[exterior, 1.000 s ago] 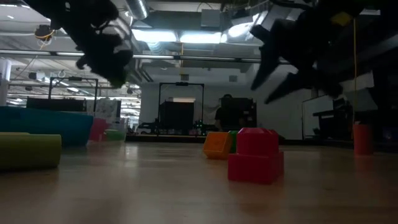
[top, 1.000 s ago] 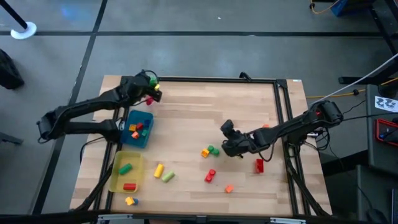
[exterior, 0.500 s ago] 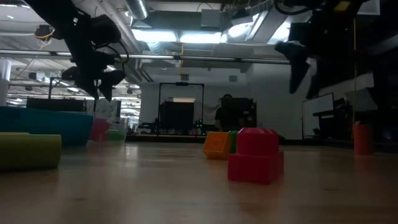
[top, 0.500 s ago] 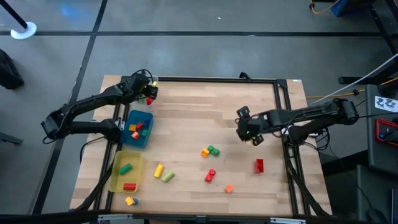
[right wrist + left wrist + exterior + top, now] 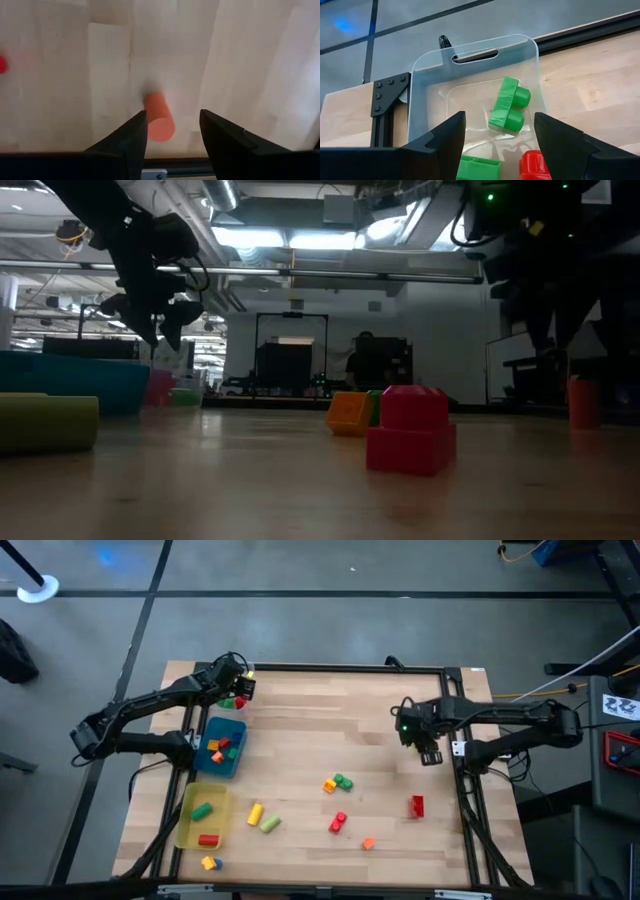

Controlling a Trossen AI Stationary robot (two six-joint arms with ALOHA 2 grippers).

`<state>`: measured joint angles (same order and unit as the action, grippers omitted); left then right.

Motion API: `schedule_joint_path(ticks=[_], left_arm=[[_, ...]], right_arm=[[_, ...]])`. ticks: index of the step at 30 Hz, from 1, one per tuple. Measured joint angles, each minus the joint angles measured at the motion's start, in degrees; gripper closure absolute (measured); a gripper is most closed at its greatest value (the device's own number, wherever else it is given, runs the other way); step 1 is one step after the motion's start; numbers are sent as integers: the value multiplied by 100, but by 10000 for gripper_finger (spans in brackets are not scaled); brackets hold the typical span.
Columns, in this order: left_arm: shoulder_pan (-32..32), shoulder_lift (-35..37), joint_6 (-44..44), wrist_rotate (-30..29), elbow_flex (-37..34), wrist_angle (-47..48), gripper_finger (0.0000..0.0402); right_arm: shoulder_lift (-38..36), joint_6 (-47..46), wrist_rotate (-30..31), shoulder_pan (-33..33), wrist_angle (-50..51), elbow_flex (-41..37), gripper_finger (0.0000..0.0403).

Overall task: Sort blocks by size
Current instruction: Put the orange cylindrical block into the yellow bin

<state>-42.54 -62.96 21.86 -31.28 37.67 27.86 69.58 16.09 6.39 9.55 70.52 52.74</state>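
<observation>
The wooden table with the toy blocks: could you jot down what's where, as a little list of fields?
left gripper: open, over the clear plastic tray at the table's far left corner
clear plastic tray contents: green two-stud brick, another green piece, a red piece
right gripper: open, over an orange cylinder standing upright on the wood
blue tray: several small blocks
yellow tray: one green block, one red block

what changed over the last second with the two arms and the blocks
The right hand left the orange and green blocks at the table's middle and swung toward the right edge, now open above an orange cylinder. The left hand stayed at the far left corner over the clear tray and opened; a green block it held now lies there with the other pieces. The loose blocks and the blue tray stayed put.
</observation>
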Motion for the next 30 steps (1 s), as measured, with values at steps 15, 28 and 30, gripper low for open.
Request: schedule_joint_path(ticks=[15,28,30], left_arm=[[7,0,-89,279,0,2,180],[7,0,-85,279,0,4,180],[7,0,-85,279,0,4,180]], right_arm=[[33,21,-452,834,11,1,221],[1014,84,-450,1114,263,-1,221],[1152,93,-451,1114,262,-1,221]])
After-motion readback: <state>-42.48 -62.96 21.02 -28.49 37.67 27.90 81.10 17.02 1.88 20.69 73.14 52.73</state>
